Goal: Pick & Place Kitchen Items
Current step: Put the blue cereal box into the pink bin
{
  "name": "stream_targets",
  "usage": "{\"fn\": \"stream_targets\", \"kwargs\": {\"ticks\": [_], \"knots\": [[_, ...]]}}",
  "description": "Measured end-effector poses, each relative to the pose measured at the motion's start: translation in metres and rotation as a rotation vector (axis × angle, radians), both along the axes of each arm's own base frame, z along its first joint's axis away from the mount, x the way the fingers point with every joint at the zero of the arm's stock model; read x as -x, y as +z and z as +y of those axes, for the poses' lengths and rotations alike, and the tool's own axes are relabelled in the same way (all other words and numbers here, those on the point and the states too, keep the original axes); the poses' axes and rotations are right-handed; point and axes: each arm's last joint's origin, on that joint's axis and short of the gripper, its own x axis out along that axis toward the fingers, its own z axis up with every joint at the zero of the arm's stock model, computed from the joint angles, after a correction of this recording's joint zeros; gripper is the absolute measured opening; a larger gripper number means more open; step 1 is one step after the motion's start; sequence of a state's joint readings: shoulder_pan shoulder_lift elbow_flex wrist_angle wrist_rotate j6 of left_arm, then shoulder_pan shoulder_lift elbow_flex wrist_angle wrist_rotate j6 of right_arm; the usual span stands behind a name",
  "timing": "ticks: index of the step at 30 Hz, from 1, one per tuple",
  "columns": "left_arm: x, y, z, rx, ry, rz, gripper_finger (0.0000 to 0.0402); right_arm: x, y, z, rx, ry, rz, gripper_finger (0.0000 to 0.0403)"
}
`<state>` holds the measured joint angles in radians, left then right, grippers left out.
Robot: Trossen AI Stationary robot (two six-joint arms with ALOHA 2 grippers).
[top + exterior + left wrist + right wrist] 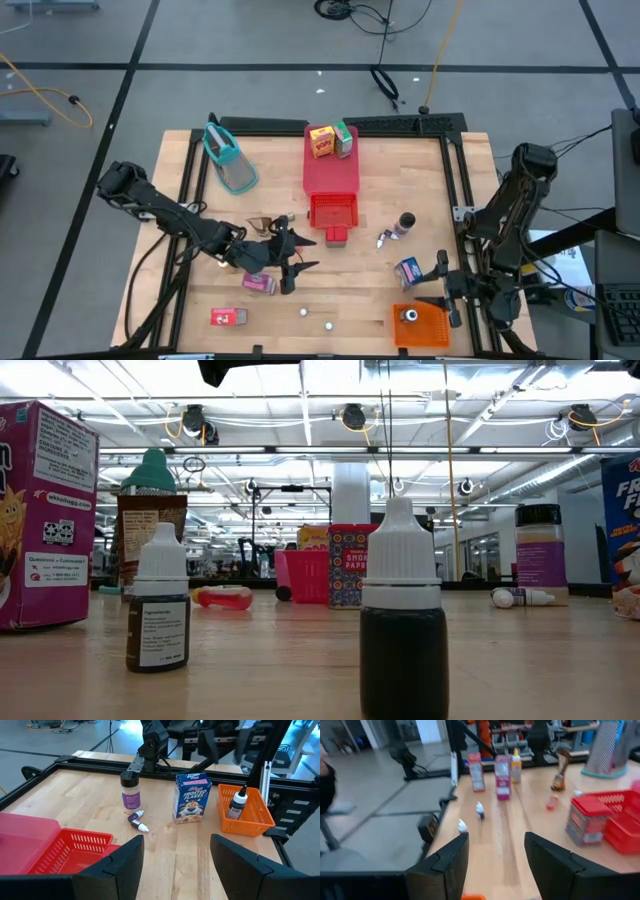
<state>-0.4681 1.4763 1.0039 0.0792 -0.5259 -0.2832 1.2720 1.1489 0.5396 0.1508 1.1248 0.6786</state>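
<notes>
Kitchen items are scattered over the wooden table point(200, 200). A yellow carton point(320, 142) and a green carton point(344, 140) stand on a flat red tray point(330, 175). A blue cereal carton point(191, 797), a spice jar point(130, 791) and two small lying bottles point(138, 820) sit at mid right. A pink carton point(258, 284) and a red carton point(228, 317) stand near the front. My left gripper point(290, 258) is open above the table beside the pink carton. My right gripper point(447, 288) is open above the orange bin point(420, 327), where a dropper bottle point(236, 805) stands.
A red basket point(333, 210) and a small red box point(335, 236) stand at the centre. A teal-rimmed grater point(230, 160) stands at the back left. Two dropper bottles point(158, 610) point(403, 635) stand near the front edge. Black frame rails point(455, 190) border the table.
</notes>
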Motion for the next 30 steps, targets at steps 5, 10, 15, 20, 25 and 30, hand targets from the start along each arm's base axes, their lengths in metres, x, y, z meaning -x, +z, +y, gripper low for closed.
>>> {"fn": "stream_targets", "kwargs": {"ticks": [5, 10, 15, 20, 25, 30], "knots": [[0.0, 0.0, 0.0, 0.0, 0.0, 0.0, 0.0227, 0.004, -0.005, -0.01, -0.032, -0.014, 0.073, 0.0185], [0.0, 0.0, 0.0, 0.0, 0.0, 0.0, 0.0227, 0.006, -0.003, -0.017, -0.038, -0.01, 0.097, 0.0185], [0.0, 0.0, 0.001, 0.007, 0.005, -0.001, 0.0227, 0.008, -0.002, -0.026, -0.042, -0.03, 0.117, 0.0185], [0.0, 0.0, 0.001, 0.007, 0.006, -0.001, 0.0227, 0.011, -0.003, -0.036, -0.079, -0.079, 0.146, 0.0185], [0.0, 0.0, 0.001, 0.007, 0.006, -0.001, 0.0227, 0.007, -0.008, -0.047, -0.139, -0.177, 0.19, 0.0185], [0.0, 0.0, 0.001, 0.006, 0.006, -0.001, 0.0228, -0.002, -0.011, -0.054, -0.189, -0.218, 0.279, 0.0185]]}}
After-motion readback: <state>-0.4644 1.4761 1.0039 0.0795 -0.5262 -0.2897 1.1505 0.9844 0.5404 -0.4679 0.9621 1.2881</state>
